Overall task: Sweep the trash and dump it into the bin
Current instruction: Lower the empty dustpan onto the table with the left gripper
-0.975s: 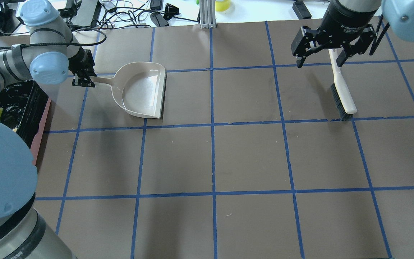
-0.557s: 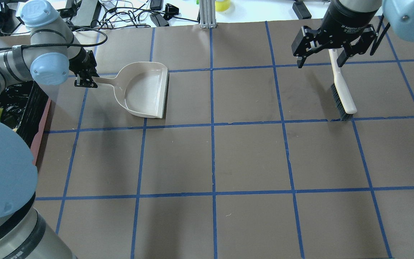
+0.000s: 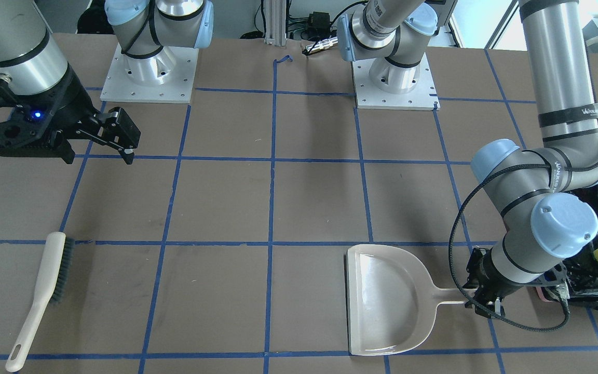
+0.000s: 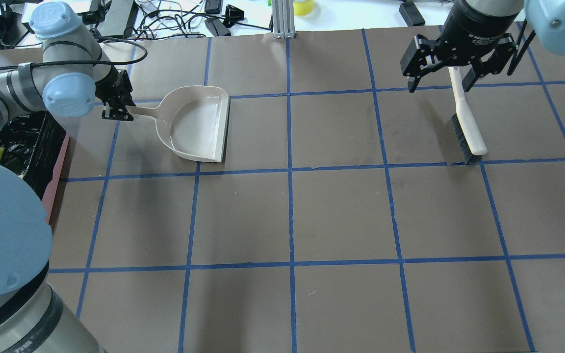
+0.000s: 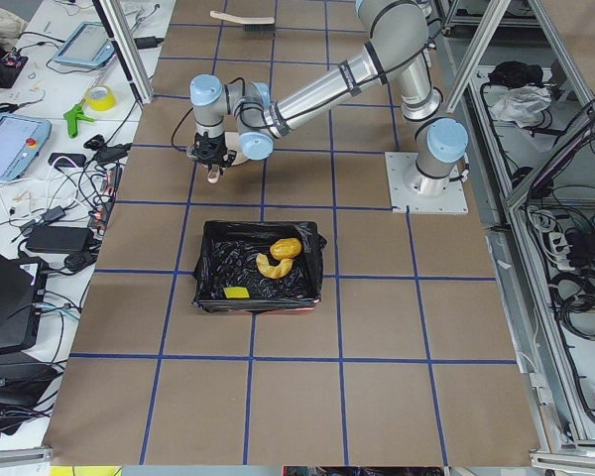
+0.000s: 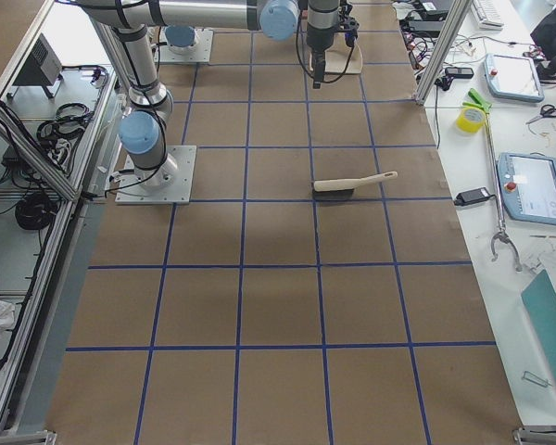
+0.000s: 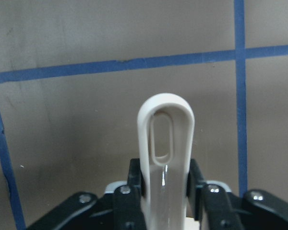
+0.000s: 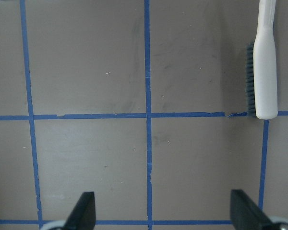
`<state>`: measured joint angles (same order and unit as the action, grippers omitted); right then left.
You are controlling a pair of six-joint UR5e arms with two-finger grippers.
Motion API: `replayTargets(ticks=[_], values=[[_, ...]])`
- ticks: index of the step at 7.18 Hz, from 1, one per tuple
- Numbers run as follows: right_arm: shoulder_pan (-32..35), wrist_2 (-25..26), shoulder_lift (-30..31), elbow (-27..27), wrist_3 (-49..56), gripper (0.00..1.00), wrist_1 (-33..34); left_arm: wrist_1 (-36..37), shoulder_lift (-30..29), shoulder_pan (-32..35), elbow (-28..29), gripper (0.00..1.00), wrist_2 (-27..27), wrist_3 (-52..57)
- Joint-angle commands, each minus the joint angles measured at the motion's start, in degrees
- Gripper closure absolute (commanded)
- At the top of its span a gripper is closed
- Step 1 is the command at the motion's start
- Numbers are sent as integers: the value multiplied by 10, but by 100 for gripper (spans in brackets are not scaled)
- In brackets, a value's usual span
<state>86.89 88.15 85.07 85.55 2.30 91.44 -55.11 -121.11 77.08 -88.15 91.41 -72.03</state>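
Overhead exterior: left gripper (image 4: 116, 110) pinches the dustpan (image 4: 196, 123) handle beside the bin (image 4: 56, 169); right gripper (image 4: 439, 88) hangs spread, far from the bin, brush (image 4: 467, 128) likewise.

My arms (image 3: 558, 67) were silver tubes with pale blue joint caps (image 3: 563, 224). A black braided cable (image 3: 451, 231) looped beside my left wrist (image 3: 506, 259). My right gripper (image 4: 438, 87) was black.
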Motion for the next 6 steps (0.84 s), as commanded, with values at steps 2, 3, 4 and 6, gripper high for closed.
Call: replayTargets(ticks=[2,3,4,6], values=[[-1,0,0,1,1,0,-1,4,7,0,-1,49,2,7],[-1,0,0,1,1,0,2,4,10,0,-2,45,2,8],[-1,0,0,1,0,0,1,4,13,0,-4,41,2,8],[-1,0,0,1,1,0,2,5,30,2,-5,41,1,32]])
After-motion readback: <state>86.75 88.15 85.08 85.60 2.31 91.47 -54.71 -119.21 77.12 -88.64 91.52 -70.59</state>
